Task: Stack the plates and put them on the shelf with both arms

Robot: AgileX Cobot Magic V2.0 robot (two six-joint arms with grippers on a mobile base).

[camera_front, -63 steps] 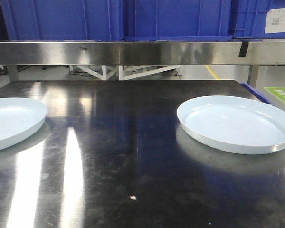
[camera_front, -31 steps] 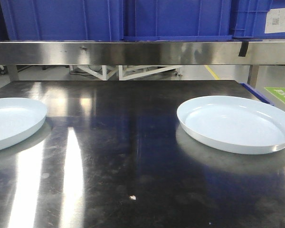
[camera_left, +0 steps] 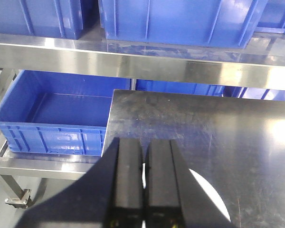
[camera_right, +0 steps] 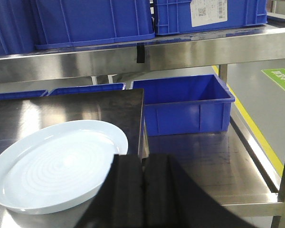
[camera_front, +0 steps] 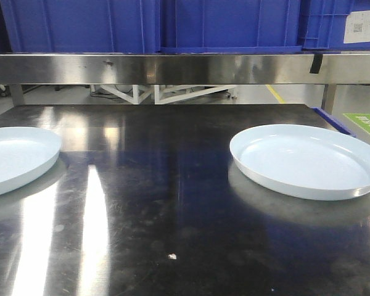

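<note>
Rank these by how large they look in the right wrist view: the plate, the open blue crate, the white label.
1. plate, though it lies nearest the camera, which flatters it
2. open blue crate
3. white label

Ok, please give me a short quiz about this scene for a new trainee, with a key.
1. True or false: the left plate is stacked on the right plate.
2. What stands on the shelf above the table? A) blue bins B) cups C) bottles
3. Fill in: the right fingers are ___ (open or shut).
Key: 1 false, they lie apart on the table. 2 A. 3 shut, holding nothing.
</note>
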